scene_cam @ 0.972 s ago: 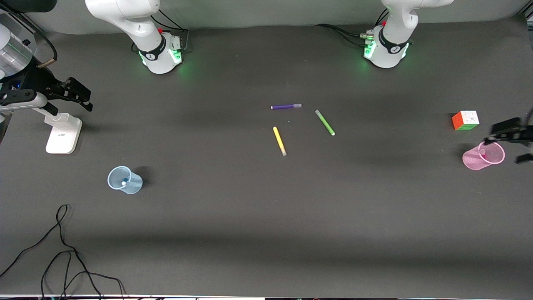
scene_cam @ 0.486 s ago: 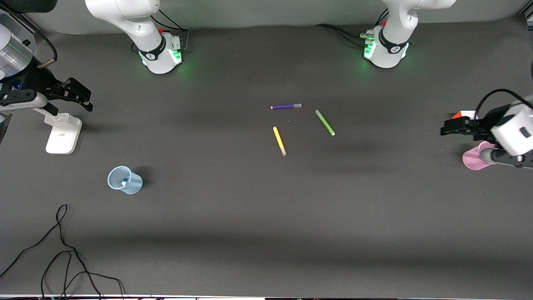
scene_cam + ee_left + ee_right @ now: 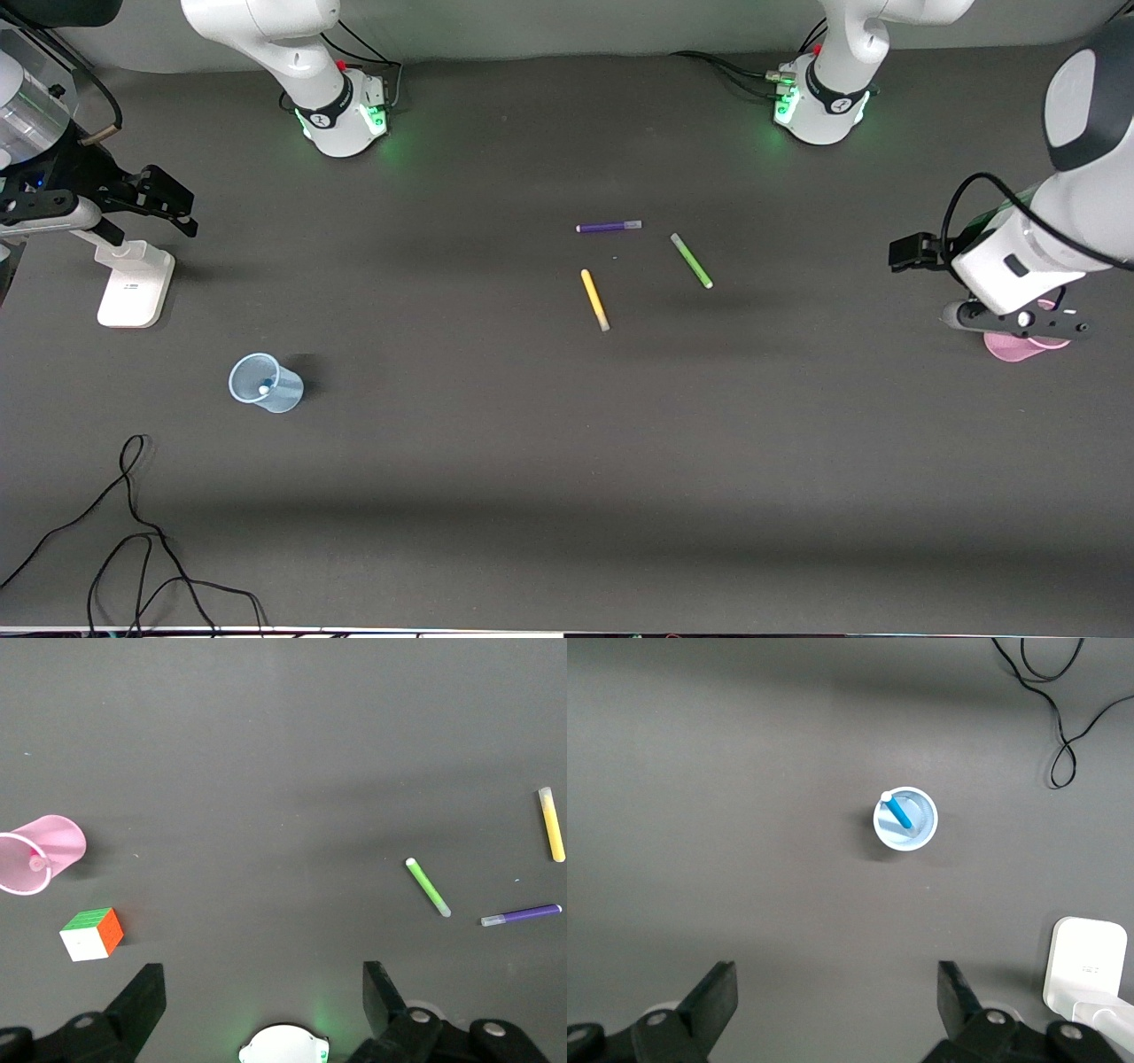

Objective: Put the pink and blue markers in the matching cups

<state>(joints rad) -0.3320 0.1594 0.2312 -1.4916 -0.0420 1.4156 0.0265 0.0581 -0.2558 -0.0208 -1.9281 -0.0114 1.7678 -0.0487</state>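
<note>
The pale blue cup (image 3: 264,383) stands upright toward the right arm's end of the table. The blue marker (image 3: 899,811) stands inside the cup (image 3: 905,819), pale end up. The pink cup (image 3: 40,850) stands at the left arm's end, and the pink marker's end (image 3: 37,864) shows inside it. In the front view the left arm hides most of the pink cup (image 3: 1010,347). My left gripper (image 3: 261,1001) is open and empty, high over the table beside the pink cup (image 3: 911,252). My right gripper (image 3: 837,1001) is open and empty, waiting high above the table (image 3: 168,204).
A purple pen (image 3: 609,227), a green pen (image 3: 691,260) and a yellow pen (image 3: 594,299) lie mid-table. A colour cube (image 3: 91,933) sits beside the pink cup. A white stand (image 3: 133,283) and a black cable (image 3: 133,532) are at the right arm's end.
My left arm has lifted and swung in over the pink cup and the cube, hiding the cube and much of the cup in the front view. The right arm has not moved.
</note>
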